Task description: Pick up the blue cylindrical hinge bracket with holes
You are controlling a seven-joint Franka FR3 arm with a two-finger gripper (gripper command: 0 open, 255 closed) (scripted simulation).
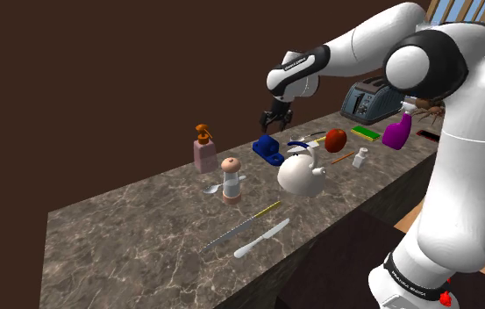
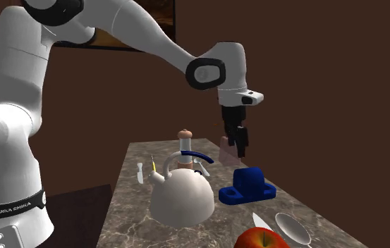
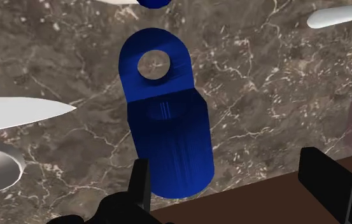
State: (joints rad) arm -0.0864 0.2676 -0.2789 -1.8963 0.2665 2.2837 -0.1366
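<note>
Desk of dark, veined marble pattern carries everything, and the white arm reaches over it from the stand. The arm ends in the black pincer, which points downward above the far side of the top.

A grey toaster stands well off from the pincer, toward the shoulder view's right. Nearer, on the stand's side of the pincer, sits a white kettle with a blue handle (its spout points to the second exterior view's left).

A pink soap dispenser with an orange pump stands apart from the pincer, toward the shoulder view's left.

The blue cylindrical hinge bracket lies on the desk straight beneath the pincer, with clear air between the two in the second exterior view. In the wrist view the bracket shows its ribbed barrel close to the fingers. Its flat rounded tab, pierced by one round hole, runs away from them.

A red apple rests to one side of the pincer, toward the shoulder view's right.

The pincer is released, its fingers spread wide and gripping nothing. The barrel sits nearer one finger than the other.
</note>
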